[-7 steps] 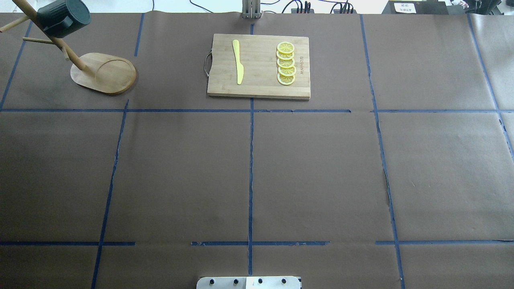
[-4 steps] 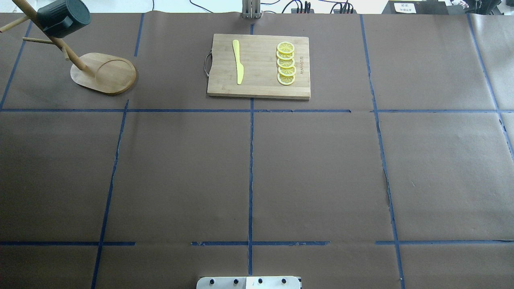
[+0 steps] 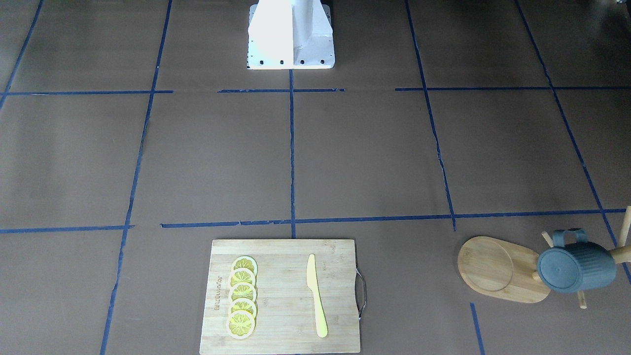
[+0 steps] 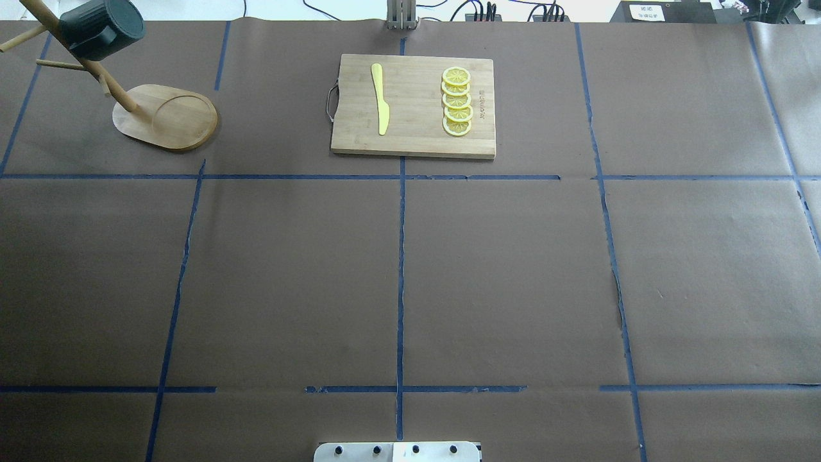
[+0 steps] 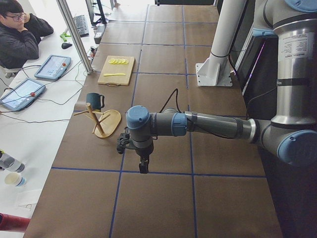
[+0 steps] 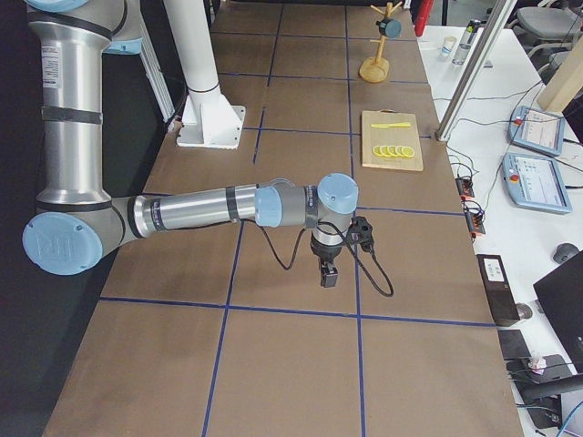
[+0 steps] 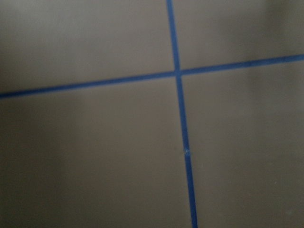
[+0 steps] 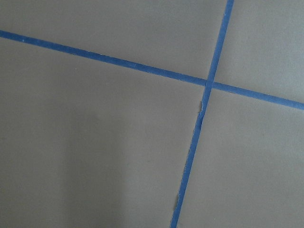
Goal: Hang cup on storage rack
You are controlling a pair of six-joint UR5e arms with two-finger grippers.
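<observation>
The dark teal-grey ribbed cup point(image 4: 102, 29) hangs by its loop handle on a peg of the wooden storage rack point(image 4: 170, 119) at the table's far left corner. Its base faces the camera in the front-facing view point(image 3: 576, 266). The rack's oval bamboo base point(image 3: 498, 268) is bare. No gripper touches the cup. My left gripper point(image 5: 143, 168) hangs over the brown paper well away from the rack point(image 5: 106, 124). My right gripper point(image 6: 329, 278) hangs over the table's right half. I cannot tell whether either is open or shut. Both wrist views show only paper and blue tape.
A rectangular bamboo cutting board point(image 4: 417, 138) lies at the far middle with a yellow knife point(image 4: 380, 96) and several lemon slices point(image 4: 457, 102). Blue tape lines point(image 4: 401, 269) grid the brown paper. The robot's base plate point(image 4: 397, 452) is at the near edge. An operator point(image 5: 20, 34) sits beyond the table.
The cup has not shifted on its peg. My left gripper has moved and turned.
</observation>
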